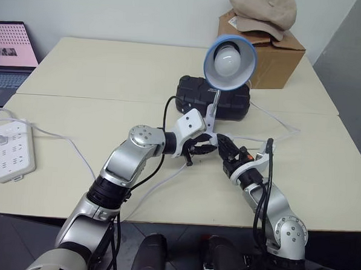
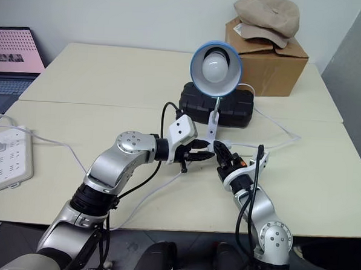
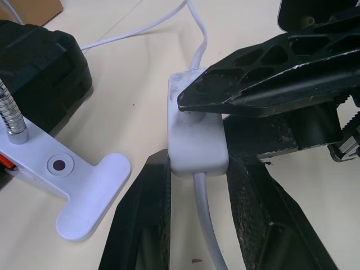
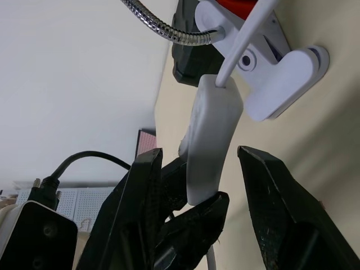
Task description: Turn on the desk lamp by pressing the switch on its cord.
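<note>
White plastic, the switch [image 3: 194, 126] lies between the left pincer's [image 3: 194, 169] two black fingers, which are shut on its sides, just beside the desk lamp's [image 1: 229, 60] white clip base and a little toward the robot from it. Its long axis runs along the cord [image 3: 205, 225], which leaves it at both ends, roughly in line with the left fingers. The right pincer [image 4: 197, 174] comes in across that axis from the other side: its jaws stand partly apart around the switch, and one dark fingertip [image 3: 188, 101] rests on, or just over, the round button on the top face. So the press falls to the right arm, closing its jaws on the switch, while the left steadies the body.

From the head views the switch itself is mostly hidden behind the two meeting pincers. Whether the tip truly touches the button I cannot tell. The bulb [image 1: 227, 59] looks unlit.
</note>
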`<action>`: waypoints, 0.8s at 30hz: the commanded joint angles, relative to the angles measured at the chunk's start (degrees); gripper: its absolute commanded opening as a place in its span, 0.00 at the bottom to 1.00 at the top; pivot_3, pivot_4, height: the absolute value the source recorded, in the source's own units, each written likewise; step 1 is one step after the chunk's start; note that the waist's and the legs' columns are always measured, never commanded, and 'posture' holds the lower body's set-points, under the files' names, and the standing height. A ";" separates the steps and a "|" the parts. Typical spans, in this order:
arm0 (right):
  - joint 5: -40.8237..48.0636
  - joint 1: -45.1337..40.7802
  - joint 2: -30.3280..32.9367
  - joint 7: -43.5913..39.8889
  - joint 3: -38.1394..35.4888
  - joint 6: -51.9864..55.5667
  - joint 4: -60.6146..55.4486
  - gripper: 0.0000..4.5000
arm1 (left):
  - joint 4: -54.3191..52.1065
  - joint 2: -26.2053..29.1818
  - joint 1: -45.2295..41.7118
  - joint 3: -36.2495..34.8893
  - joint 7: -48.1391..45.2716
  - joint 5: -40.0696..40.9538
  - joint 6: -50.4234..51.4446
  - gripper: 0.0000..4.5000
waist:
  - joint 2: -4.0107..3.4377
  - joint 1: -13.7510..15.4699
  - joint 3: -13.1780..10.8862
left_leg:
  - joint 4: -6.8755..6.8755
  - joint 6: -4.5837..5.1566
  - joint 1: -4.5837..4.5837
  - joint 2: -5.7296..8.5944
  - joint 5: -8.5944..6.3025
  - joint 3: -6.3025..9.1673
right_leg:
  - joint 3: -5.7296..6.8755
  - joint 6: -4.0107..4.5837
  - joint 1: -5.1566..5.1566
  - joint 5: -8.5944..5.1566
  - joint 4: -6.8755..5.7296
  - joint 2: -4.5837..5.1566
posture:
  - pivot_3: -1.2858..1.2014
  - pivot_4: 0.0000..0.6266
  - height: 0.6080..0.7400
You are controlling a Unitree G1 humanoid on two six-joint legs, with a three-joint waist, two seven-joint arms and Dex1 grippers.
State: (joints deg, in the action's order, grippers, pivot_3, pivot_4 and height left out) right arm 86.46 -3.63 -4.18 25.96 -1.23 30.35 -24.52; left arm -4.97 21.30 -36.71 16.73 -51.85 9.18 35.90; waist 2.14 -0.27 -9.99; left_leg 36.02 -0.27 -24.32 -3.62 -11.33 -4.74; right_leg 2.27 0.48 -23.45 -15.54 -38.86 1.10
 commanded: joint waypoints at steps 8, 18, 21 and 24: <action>0.40 -0.18 -0.69 0.38 -0.64 -1.05 -1.25 0.13 | -2.99 0.19 -0.24 -0.38 0.23 0.94 -0.72 0.24 | 0.00 0.00 0.00 | 0.00 0.00 -0.01 -0.01 0.00 0.00 | 0.00 0.00 -0.02 0.00 0.00 0.00 | 0.52 0.24 1.00; 0.82 -0.23 -0.70 0.21 -0.60 -0.92 -1.25 0.09 | -3.15 0.27 -0.13 -0.35 0.28 0.96 -0.79 0.24 | 0.00 0.00 0.00 | 0.00 0.00 -0.03 0.00 0.00 0.00 | 0.00 0.00 -0.04 0.00 0.00 0.00 | 0.52 0.24 1.00; 1.11 -0.14 -0.89 0.22 -0.85 -1.21 -1.42 0.09 | -3.08 0.19 -0.20 -0.34 0.32 0.95 -0.83 0.24 | 0.00 -0.01 0.00 | 0.00 0.00 -0.03 0.00 0.00 0.00 | 0.00 0.00 -0.04 0.00 0.00 0.00 | 0.52 0.24 1.00; 1.68 0.06 -0.51 0.13 -0.95 -0.92 -1.77 0.29 | -3.07 0.12 -0.28 -0.33 0.35 0.96 -0.81 0.24 | 0.00 -0.01 0.00 | 0.00 0.00 -0.03 0.00 0.00 0.00 | 0.00 0.00 -0.04 0.00 0.00 0.00 | 0.52 0.24 1.00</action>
State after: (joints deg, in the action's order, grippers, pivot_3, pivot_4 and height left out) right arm 86.62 -3.47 -4.47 26.43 -1.22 30.18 -24.51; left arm -5.22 21.51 -36.57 16.78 -51.80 9.17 35.89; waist 2.14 -0.28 -9.99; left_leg 36.02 -0.27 -24.35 -3.62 -11.33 -4.74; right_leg 2.27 0.48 -23.49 -15.54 -38.86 1.09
